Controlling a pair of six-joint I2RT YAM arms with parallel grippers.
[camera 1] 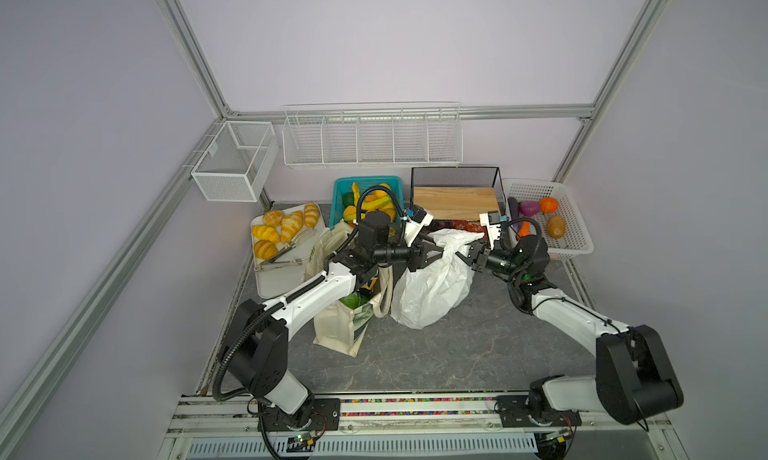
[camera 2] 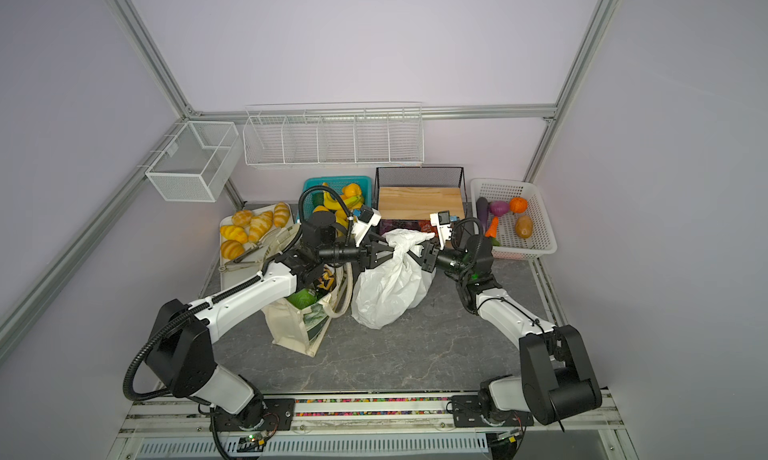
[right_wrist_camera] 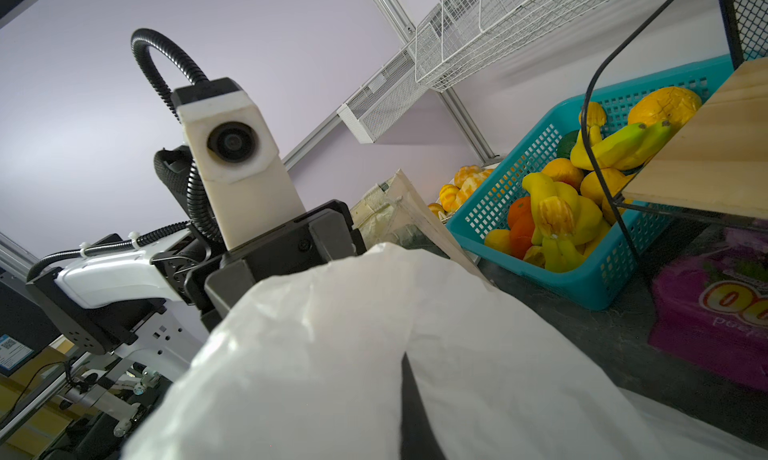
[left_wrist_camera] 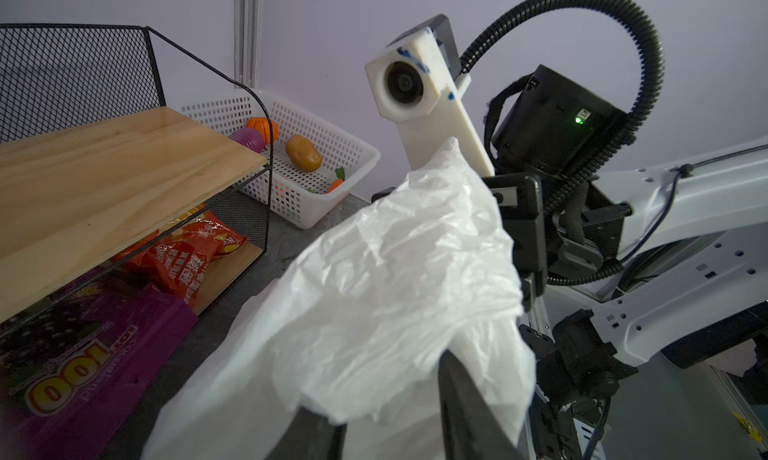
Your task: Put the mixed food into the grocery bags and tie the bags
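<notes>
In both top views the white plastic grocery bag (camera 1: 432, 287) (camera 2: 390, 287) stands mid-table, its top bunched between my two grippers. My left gripper (camera 1: 438, 246) (camera 2: 390, 248) (left_wrist_camera: 380, 385) reaches in from the left with jaws apart, and film drapes over one finger. My right gripper (camera 1: 461, 254) (camera 2: 419, 256) is shut on the bag's upper film. That film covers its jaws except one dark finger (right_wrist_camera: 413, 416). The cream tote (camera 1: 336, 329) (camera 2: 291, 325) stands left of the plastic bag. It holds a green snack bag (camera 1: 353, 301) (camera 2: 301, 299) and a black-and-yellow snack bag (camera 2: 326, 280).
A tray (camera 1: 274, 283) with bread rolls and tongs lies at the left. A teal fruit basket (camera 1: 365, 182) stands at the back. Beside it, a black mesh rack (camera 1: 455, 173) with a wooden shelf has snack packs (left_wrist_camera: 187, 262) under it. A white vegetable basket (camera 1: 575, 237) sits at the right.
</notes>
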